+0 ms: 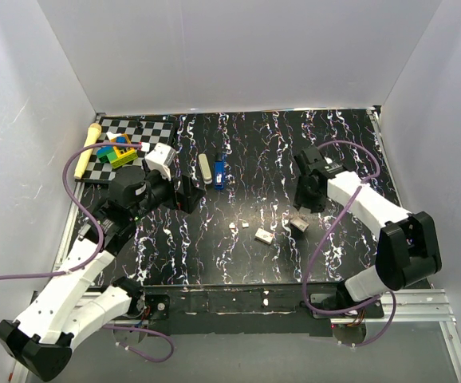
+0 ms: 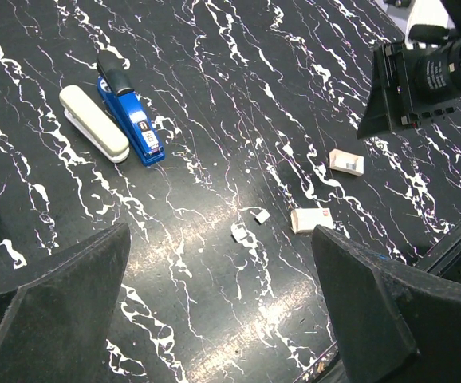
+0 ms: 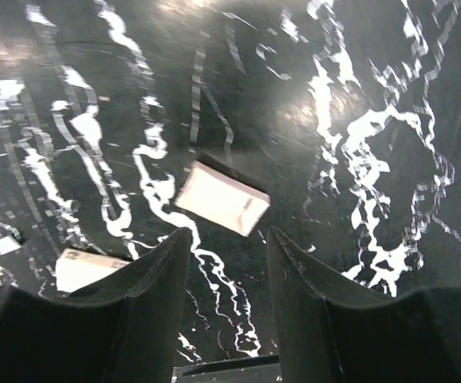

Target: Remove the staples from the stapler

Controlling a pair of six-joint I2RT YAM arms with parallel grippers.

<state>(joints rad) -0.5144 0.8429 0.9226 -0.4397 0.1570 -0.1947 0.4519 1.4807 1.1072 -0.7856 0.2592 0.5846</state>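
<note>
left fingers [image 2: 71,319] spread wide, grasping nothing; just past the tips, between them, staples [image 2: 239,232] loose on the table [image 2: 214,64], two boxes [image 2: 310,219] right of those, staplers [image 2: 131,120] farther out to the left. right fingers [image 3: 163,295] parted, holding nothing, with a box [image 3: 221,198] just beyond the tips and another beside one finger.

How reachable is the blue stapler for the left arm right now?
Probably reachable. The left gripper is open and near the blue stapler, with only bare table between them. The white stapler lies tight along one side of it, so a finger may be crowded there.
</note>
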